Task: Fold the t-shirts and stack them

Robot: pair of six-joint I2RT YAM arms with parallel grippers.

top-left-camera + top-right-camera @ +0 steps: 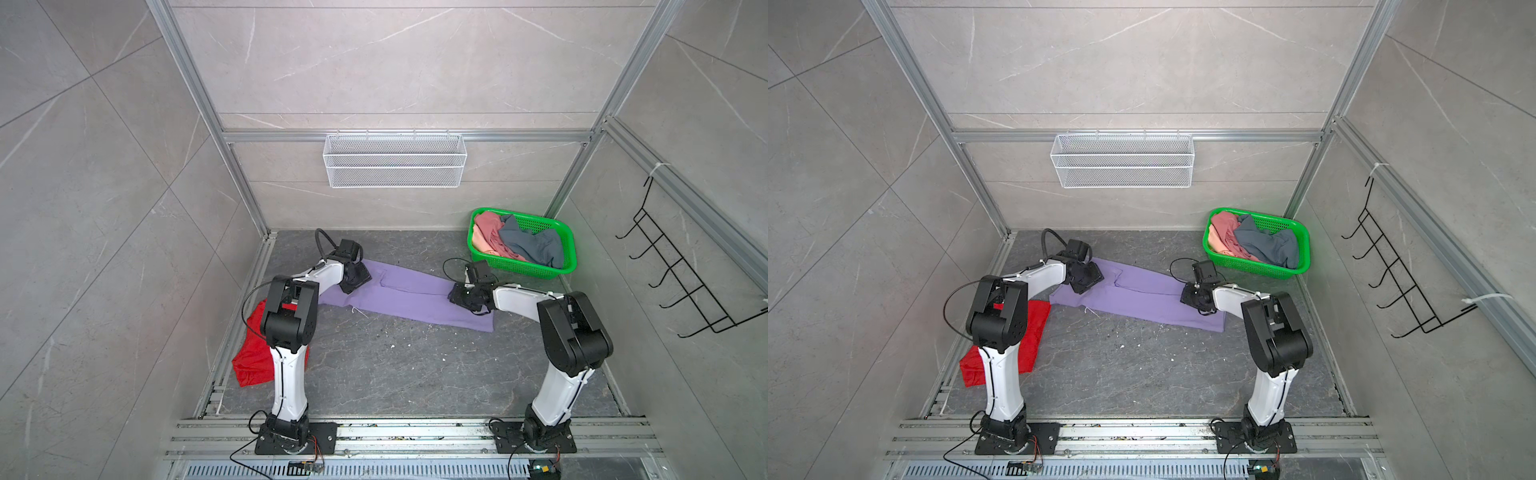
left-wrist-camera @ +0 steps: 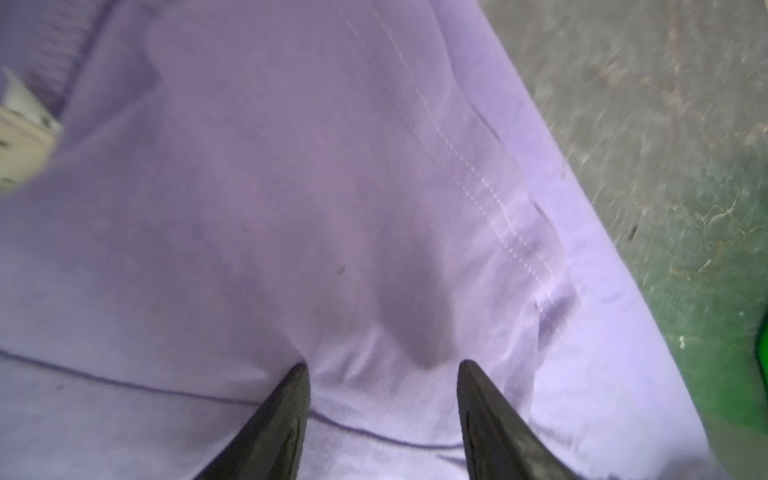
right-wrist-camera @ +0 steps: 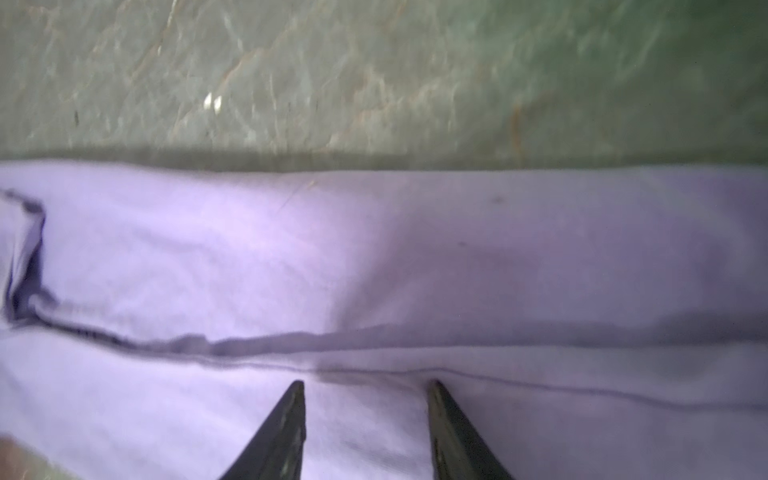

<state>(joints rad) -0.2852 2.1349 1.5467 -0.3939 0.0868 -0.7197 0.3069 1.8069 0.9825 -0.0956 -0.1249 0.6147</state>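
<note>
A lavender t-shirt (image 1: pixel 407 295) (image 1: pixel 1138 291) lies folded into a long strip across the dark floor. My left gripper (image 1: pixel 353 279) (image 2: pixel 382 365) is open at the strip's far left end, its tips resting on the cloth (image 2: pixel 291 187) beside a fold line. At the strip's right end, my right gripper (image 1: pixel 459 297) (image 3: pixel 365 384) is open too, with its tips pressed on the lavender fabric (image 3: pixel 374 257) just before a fold edge. A red t-shirt (image 1: pixel 253 357) (image 1: pixel 1034 332) lies at the left, partly hidden behind my left arm. Pink (image 1: pixel 490 232), peach (image 1: pixel 478 243) and grey-blue (image 1: pixel 532 245) t-shirts are bunched in the basket.
The green mesh basket (image 1: pixel 523 270) (image 1: pixel 1258 268) stands at the back right corner, close to my right wrist. A white wire basket (image 1: pixel 395 160) hangs on the back wall. A black hook rack (image 1: pixel 685 286) is on the right wall. Aluminium rails (image 1: pixel 415 432) run along the front.
</note>
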